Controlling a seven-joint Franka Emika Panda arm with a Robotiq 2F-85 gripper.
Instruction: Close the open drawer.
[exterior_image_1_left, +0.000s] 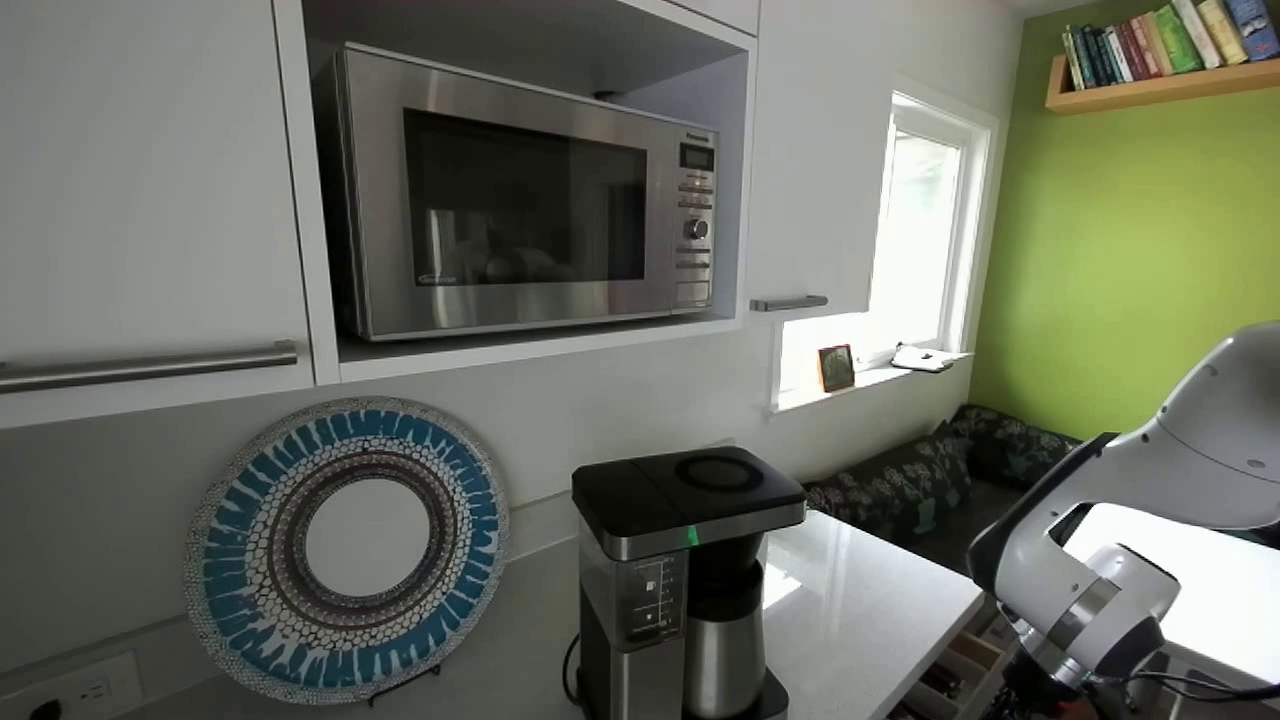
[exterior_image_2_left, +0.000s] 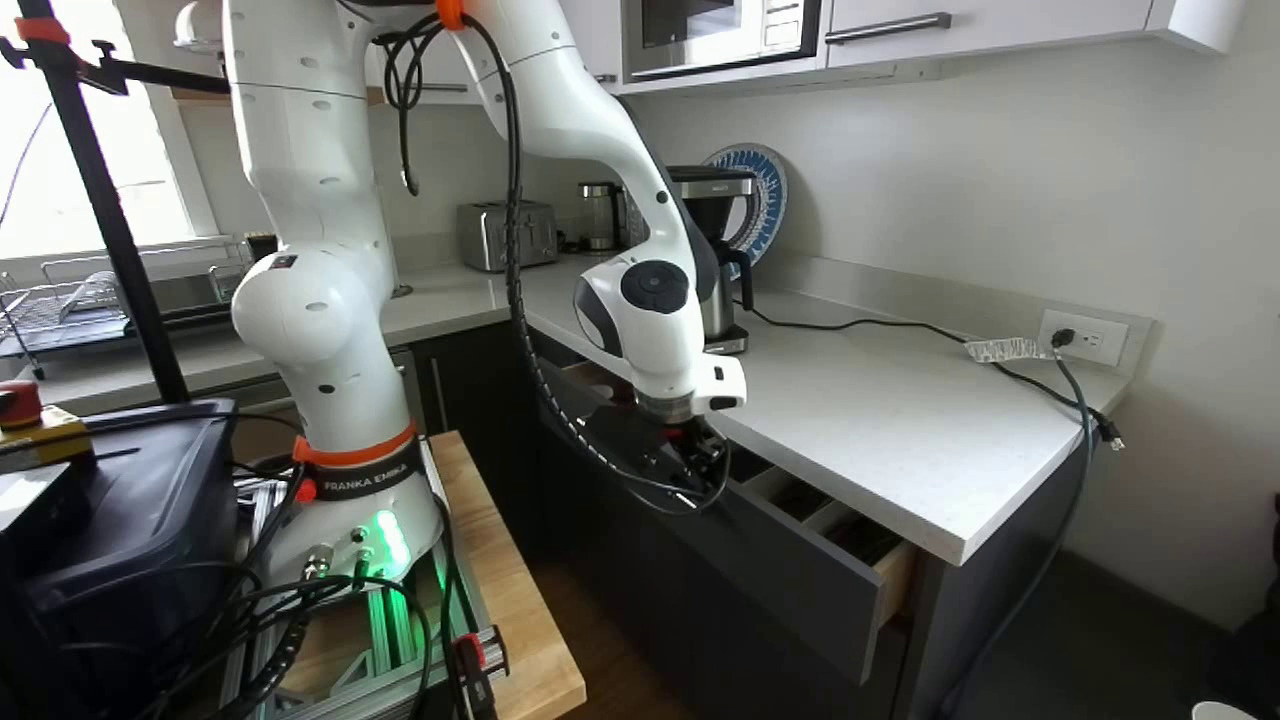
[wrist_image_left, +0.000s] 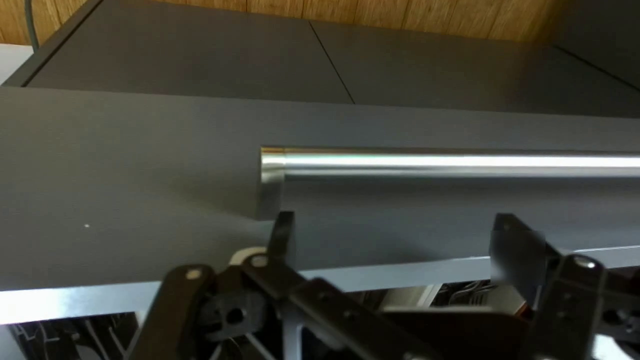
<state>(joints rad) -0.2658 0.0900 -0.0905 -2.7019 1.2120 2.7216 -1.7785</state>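
The open drawer (exterior_image_2_left: 800, 565) has a dark grey front and sticks out from under the white counter in an exterior view. Its divided inside with utensils shows there, and partly in an exterior view (exterior_image_1_left: 965, 665). In the wrist view the drawer front (wrist_image_left: 125, 185) crosses the frame, with a silver bar handle (wrist_image_left: 450, 164). My gripper (wrist_image_left: 394, 220) is open with nothing between its fingers. Its fingertips overlap the drawer's top edge and front, near the handle's left end; I cannot tell whether they touch. The gripper (exterior_image_2_left: 690, 460) is dark and partly hidden by cables in an exterior view.
The white counter (exterior_image_2_left: 900, 440) overhangs the drawer beside the arm. A coffee maker (exterior_image_1_left: 640, 600) stands on it, also seen in an exterior view (exterior_image_2_left: 725, 260). A black cable loop (exterior_image_2_left: 690, 505) hangs around the gripper. Dark lower cabinets (wrist_image_left: 200, 55) lie below the drawer.
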